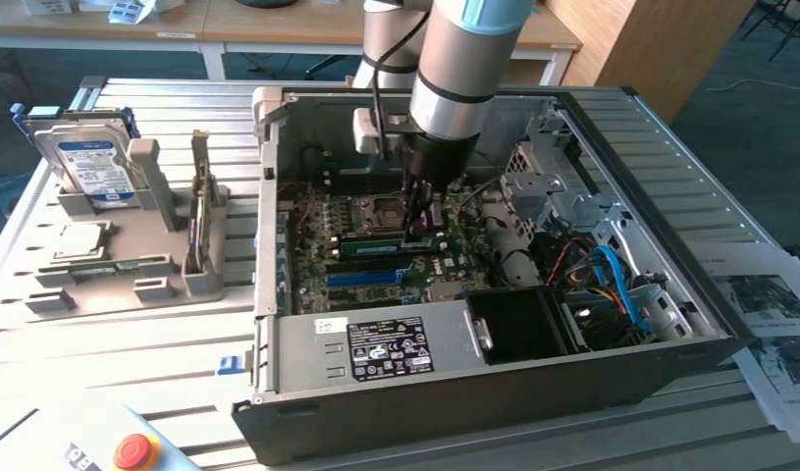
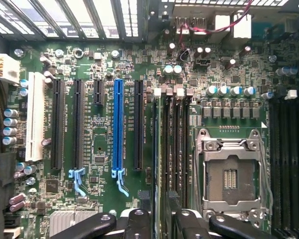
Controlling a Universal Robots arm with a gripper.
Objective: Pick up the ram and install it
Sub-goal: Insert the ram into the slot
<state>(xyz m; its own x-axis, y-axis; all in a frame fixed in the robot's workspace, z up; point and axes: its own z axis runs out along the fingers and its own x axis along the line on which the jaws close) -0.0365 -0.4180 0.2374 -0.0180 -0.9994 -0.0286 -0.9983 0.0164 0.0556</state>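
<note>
On a slatted metal bench [image 1: 151,343], inside an open computer case [image 1: 505,402] crowded with cables [image 1: 610,280] and a drive cage [image 1: 557,191], the claw [image 1: 421,234] stands part open astride the ram [image 1: 371,245], upright on the motherboard [image 2: 99,149].

The silver-grey tubular arm [image 1: 454,69] has a light-blue cap [image 1: 498,12] and black pincer [image 1: 421,228].

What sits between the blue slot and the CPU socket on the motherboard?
Wrist view: one black expansion slot, then the bank of memory slots.
</note>
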